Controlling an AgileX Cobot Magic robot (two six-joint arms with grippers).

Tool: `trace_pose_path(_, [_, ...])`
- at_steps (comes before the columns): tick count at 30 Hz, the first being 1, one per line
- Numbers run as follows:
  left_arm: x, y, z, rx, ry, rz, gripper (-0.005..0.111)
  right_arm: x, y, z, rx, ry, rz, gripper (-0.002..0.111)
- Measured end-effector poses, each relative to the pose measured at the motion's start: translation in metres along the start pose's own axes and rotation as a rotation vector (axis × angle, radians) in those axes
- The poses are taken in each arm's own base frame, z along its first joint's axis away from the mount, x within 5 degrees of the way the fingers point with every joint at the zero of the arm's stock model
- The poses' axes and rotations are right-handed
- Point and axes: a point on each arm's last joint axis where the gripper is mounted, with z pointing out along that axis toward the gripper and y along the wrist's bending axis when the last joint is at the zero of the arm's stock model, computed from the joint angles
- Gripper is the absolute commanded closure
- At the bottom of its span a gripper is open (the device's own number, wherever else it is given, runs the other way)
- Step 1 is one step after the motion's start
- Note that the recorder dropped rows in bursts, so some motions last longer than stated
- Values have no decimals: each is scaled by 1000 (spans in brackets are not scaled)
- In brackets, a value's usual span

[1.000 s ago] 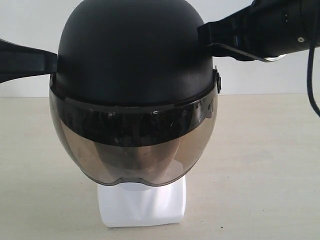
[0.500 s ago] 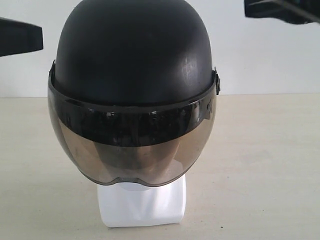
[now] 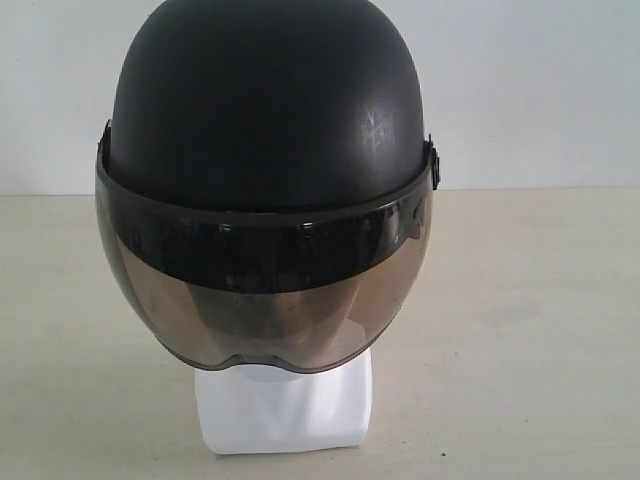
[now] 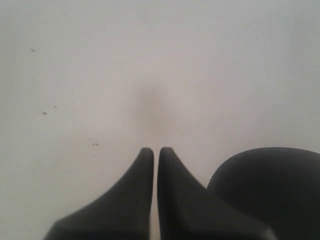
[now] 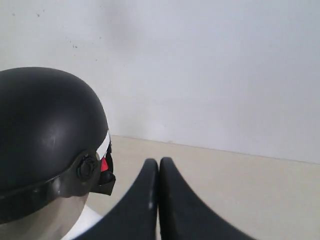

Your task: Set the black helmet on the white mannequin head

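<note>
The black helmet (image 3: pixel 265 110) sits on the white mannequin head (image 3: pixel 285 405), its smoky visor down over the face; only the white neck base shows below. Neither gripper appears in the exterior view. In the left wrist view my left gripper (image 4: pixel 155 150) is shut with nothing in it, facing the pale wall, the helmet's dome (image 4: pixel 270 185) beside it. In the right wrist view my right gripper (image 5: pixel 158 161) is shut and empty, apart from the helmet (image 5: pixel 45 130), whose round side pivot (image 5: pixel 86 169) and a bit of the white head (image 5: pixel 87 222) show.
A beige tabletop (image 3: pixel 520 330) spreads around the neck base, with a plain white wall (image 3: pixel 530 90) behind it.
Both grippers, which touched the helmet's sides a second ago, have drawn away outward and upward and left the exterior view. The helmet stays on the head.
</note>
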Motion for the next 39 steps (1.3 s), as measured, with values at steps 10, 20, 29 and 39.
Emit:
trace_pose_path(10, [72, -12, -57, -119, -12, -50, 102, 85, -10, -34, -65, -128, 76, 109])
trace_pose_path(20, [86, -18, -73, -131, -54, -45, 102, 100, -10, -37, -87, -146, 114, 109])
trace_pose_path(29, [85, -18, -74, -133, -58, -43, 102, 100, -10, -37, -89, -150, 118, 109])
trace_pose_path(39, [85, -18, -74, -133, -58, -43, 102, 98, -10, -37, -86, -169, 102, 109])
